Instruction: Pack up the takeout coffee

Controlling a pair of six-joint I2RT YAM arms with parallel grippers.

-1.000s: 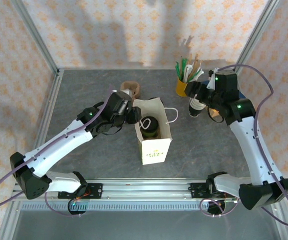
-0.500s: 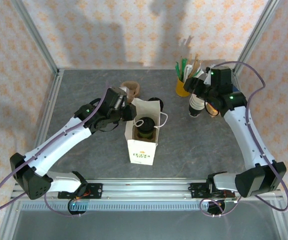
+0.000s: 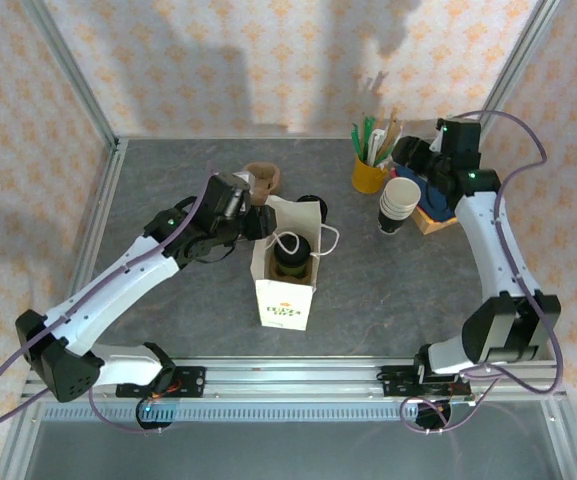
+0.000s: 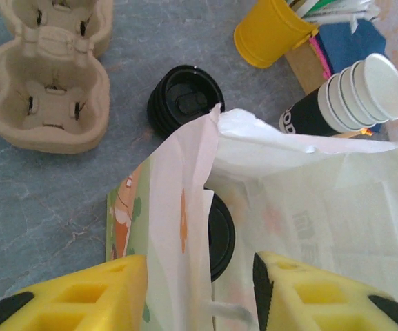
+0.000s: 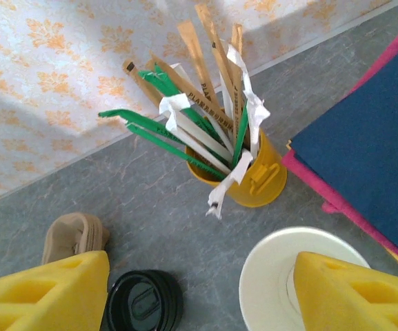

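The left arm (image 3: 128, 275) slants from the lower left up toward the frame's centre. The left gripper (image 3: 257, 222) points right, its yellow fingers (image 4: 74, 296) parted. The right arm (image 3: 495, 245) climbs the right side and bends left at the top, where the right gripper (image 3: 409, 156) stands spread wide.

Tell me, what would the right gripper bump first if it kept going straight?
Most likely the yellow cup of sticks, dead ahead of the right gripper, though depth is unclear.
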